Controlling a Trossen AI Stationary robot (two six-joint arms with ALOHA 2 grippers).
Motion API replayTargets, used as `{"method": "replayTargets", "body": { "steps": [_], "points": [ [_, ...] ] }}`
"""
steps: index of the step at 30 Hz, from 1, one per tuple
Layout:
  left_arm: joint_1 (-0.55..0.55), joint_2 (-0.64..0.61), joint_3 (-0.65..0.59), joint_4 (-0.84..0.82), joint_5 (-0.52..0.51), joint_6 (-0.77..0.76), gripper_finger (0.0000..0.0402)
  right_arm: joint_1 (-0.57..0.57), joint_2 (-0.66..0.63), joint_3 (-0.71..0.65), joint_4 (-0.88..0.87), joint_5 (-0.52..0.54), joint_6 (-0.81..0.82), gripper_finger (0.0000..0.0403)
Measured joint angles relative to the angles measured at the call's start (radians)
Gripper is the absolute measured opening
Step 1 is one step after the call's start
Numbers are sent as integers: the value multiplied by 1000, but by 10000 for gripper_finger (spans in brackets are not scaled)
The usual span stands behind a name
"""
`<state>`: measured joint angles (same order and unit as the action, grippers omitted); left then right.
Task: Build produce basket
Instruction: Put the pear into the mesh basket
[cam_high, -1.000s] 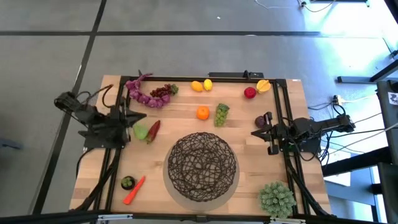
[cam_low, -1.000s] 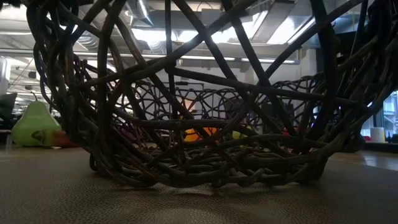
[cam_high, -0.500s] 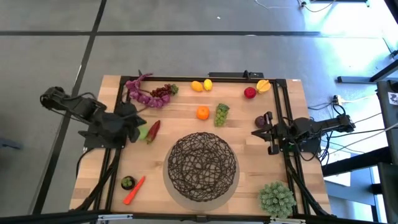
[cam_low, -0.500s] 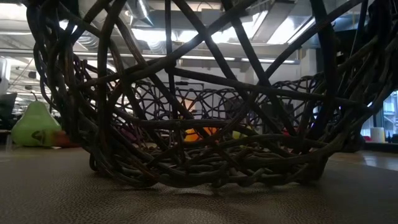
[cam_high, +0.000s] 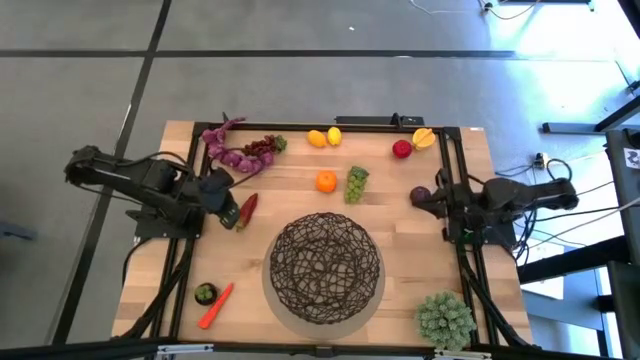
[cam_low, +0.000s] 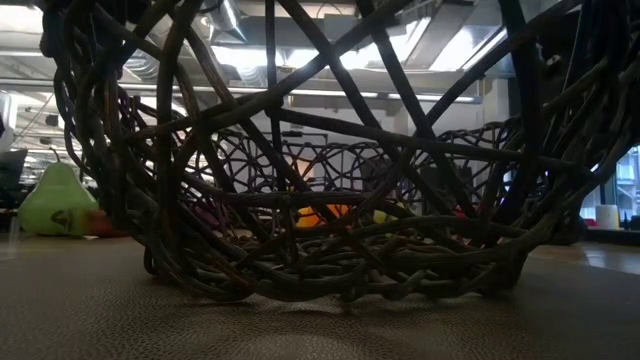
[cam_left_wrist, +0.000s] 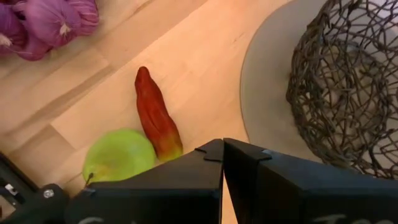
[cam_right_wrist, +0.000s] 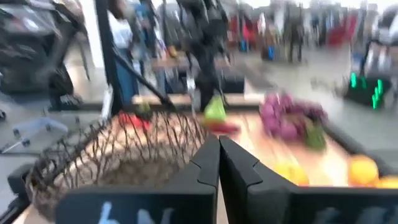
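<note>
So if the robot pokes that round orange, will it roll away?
Probably. The orange looks round and smooth, lying loose on flat wood, so a nudge would likely send it rolling. The green grapes close beside it might stop it on that side.

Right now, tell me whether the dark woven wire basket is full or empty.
Empty. From above, the dark woven wire basket shows only its mesh and the mat beneath; the orange and green grapes lie outside on the table.

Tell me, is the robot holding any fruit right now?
No. The left gripper is shut and empty above the green pear; the right gripper is shut and empty too.
</note>
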<state>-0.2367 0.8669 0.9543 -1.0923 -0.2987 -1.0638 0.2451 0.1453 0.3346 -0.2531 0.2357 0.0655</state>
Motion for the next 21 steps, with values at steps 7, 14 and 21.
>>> {"method": "replayTargets", "body": {
  "steps": [7, 14, 21],
  "points": [
    [1, 0, 0, 16, -31, 0, 0, 0, 262, 250, -184, 44, 124, 7],
    [1, 0, -1, 24, -33, 53, 0, 0, 456, 427, -295, 43, 194, 7],
    [1, 0, -1, 31, -31, 34, 0, 0, 582, 539, -378, 36, 268, 7]
  ]
}}
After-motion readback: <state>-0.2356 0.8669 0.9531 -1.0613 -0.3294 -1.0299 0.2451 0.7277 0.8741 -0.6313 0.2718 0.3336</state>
